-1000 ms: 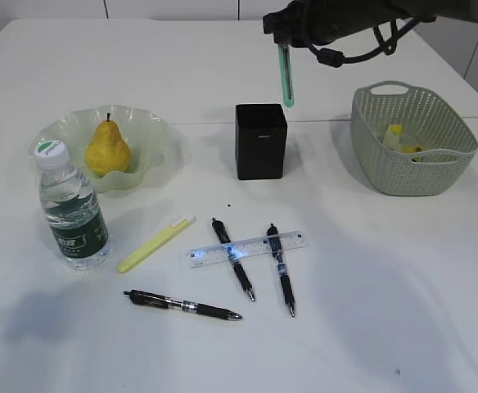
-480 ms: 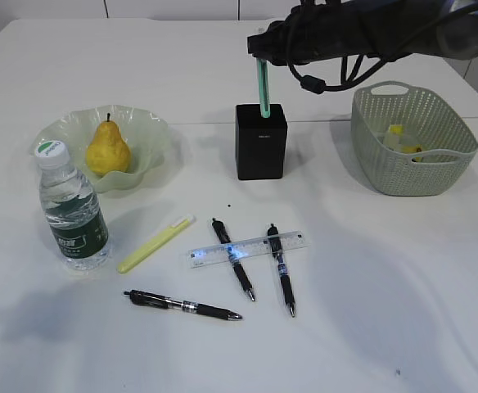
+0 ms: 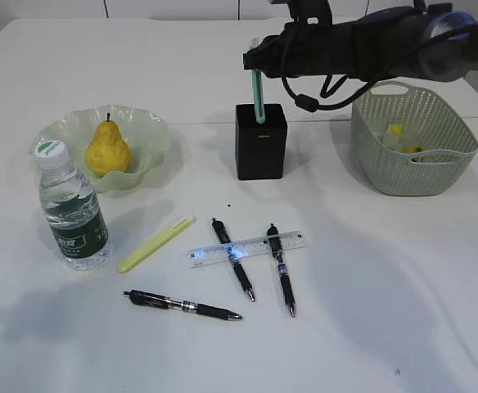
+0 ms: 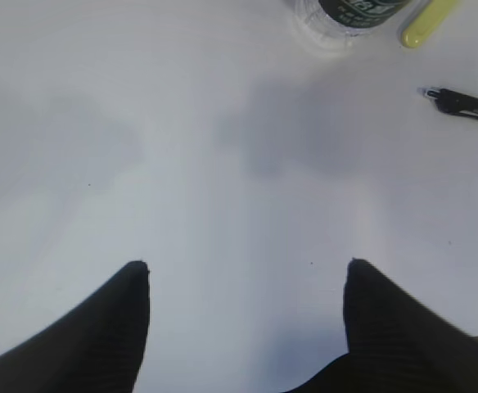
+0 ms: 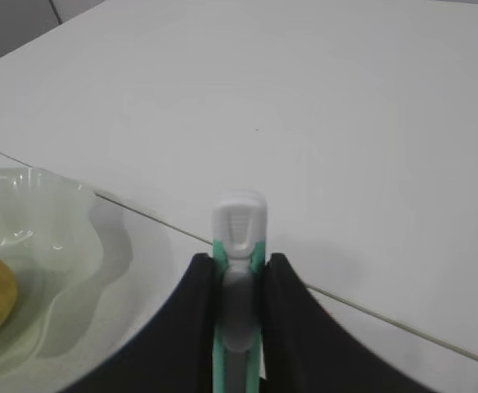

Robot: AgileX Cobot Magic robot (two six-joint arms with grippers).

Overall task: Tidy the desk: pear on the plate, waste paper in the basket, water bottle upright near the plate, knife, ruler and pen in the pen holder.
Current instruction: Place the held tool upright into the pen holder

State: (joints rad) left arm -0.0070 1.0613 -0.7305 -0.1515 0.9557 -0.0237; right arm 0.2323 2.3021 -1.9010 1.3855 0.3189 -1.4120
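Well clear — left hand (image 4: 245,270) over desk (image 4: 223,164)

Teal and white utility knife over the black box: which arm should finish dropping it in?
Right. The right gripper grips the teal and white utility knife above the black square pen holder; the left gripper is open elsewhere.

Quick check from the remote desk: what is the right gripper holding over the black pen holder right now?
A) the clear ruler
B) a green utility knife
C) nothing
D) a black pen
B: the right gripper is shut on the green knife, whose lower end is in the mouth of the pen holder; the ruler lies on the desk.
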